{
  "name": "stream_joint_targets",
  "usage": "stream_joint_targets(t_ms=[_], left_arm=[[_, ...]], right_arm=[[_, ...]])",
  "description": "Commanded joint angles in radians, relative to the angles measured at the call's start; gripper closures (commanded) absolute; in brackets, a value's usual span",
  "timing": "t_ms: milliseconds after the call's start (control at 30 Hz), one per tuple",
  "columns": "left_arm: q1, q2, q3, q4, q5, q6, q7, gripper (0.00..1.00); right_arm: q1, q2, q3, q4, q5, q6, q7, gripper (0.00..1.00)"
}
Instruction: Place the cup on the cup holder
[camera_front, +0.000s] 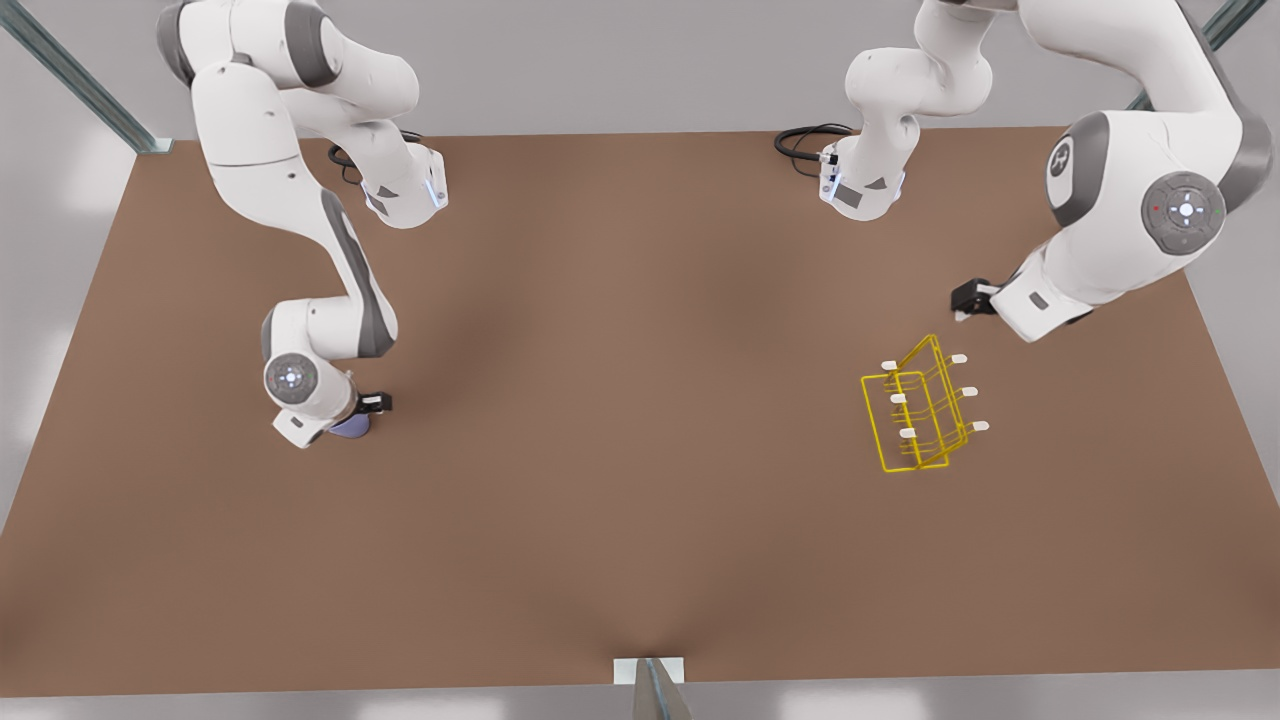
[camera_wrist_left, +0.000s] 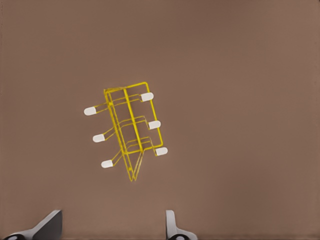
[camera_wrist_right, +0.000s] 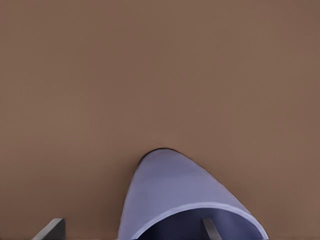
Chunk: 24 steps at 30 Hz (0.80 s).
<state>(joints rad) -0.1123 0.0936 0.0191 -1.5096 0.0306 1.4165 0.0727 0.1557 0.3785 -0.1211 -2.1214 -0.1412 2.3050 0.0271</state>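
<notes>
I see the cup (camera_front: 349, 426) on the table (camera_front: 620, 450), at the front view's left, well apart from the holder (camera_front: 918, 408). In the right wrist view the cup (camera_wrist_right: 187, 200) shows its open mouth toward the camera; the dark interior holds nothing that I can see.

The holder stands on the table at the front view's right. In the left wrist view the holder (camera_wrist_left: 129, 130) shows six white-tipped prongs, three per side, all bare.

The right gripper (camera_front: 352, 418) is at the cup. One finger (camera_wrist_right: 209, 229) sits inside the rim, the other (camera_wrist_right: 50, 229) outside the wall; I cannot tell whether they press on it.

The left gripper (camera_front: 965, 303) hangs above the table just behind the holder. Its fingers (camera_wrist_left: 171, 225) stand wide apart and hold nothing.
</notes>
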Motion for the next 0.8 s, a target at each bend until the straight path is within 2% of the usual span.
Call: stream_joint_targets(t_ms=[0, 67, 100, 133, 333, 433, 500, 767], left_arm=[[0.005, -0.002, 0.002, 0.009, 0.000, -0.036, 0.001, 0.00], [0.009, 0.003, 0.005, 0.022, 0.003, -0.022, 0.001, 0.00], [0.011, 0.003, 0.005, 0.022, 0.003, -0.024, -0.001, 0.00], [0.011, 0.003, 0.005, 0.022, 0.003, -0.025, 0.001, 0.00], [0.005, 0.002, 0.001, 0.022, 0.005, -0.042, -0.017, 0.00], [0.005, 0.002, 0.001, 0.023, 0.005, -0.044, -0.021, 0.00], [0.005, 0.002, -0.001, 0.022, 0.006, -0.044, -0.031, 0.00], [0.003, -0.005, -0.007, 0.055, 0.008, -0.122, -0.031, 0.00]], right_arm=[[0.001, 0.007, 0.000, 0.001, 0.002, 0.008, -0.006, 0.00], [0.001, 0.010, 0.000, 0.000, 0.002, 0.008, -0.006, 0.00], [0.001, 0.008, 0.000, 0.000, 0.002, 0.007, -0.006, 0.07], [0.001, 0.008, 0.000, 0.000, 0.002, 0.007, -0.007, 0.22], [-0.001, 0.020, 0.000, 0.000, 0.002, 0.005, -0.006, 0.40], [-0.002, 0.020, 0.000, 0.006, 0.002, -0.006, -0.006, 0.66], [-0.002, 0.020, 0.000, 0.008, 0.002, -0.007, -0.006, 0.78], [0.001, 0.019, 0.012, 0.040, 0.003, -0.059, -0.004, 0.79]])
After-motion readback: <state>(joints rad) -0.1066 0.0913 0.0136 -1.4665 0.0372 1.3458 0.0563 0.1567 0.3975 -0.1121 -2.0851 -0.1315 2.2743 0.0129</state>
